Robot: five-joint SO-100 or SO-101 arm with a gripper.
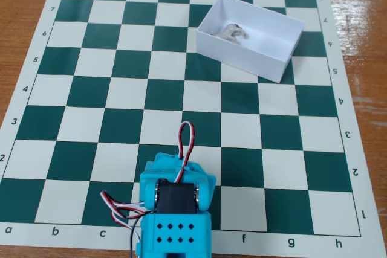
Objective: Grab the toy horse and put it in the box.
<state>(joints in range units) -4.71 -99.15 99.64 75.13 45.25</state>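
The toy horse [233,32], a tiny grey-and-white figurine, lies inside the white open-topped box [266,58], near its left end. The box stands tilted on the far right part of the chessboard. The blue arm [174,209] is folded at the near edge of the board, far from the box. Only its base and upper body show. The gripper itself is hidden under the folded arm, so its jaws do not show.
The green-and-white chessboard mat [121,95] covers a wooden table [24,4]. Red, white and black cables [184,143] loop out of the arm's top and left side.
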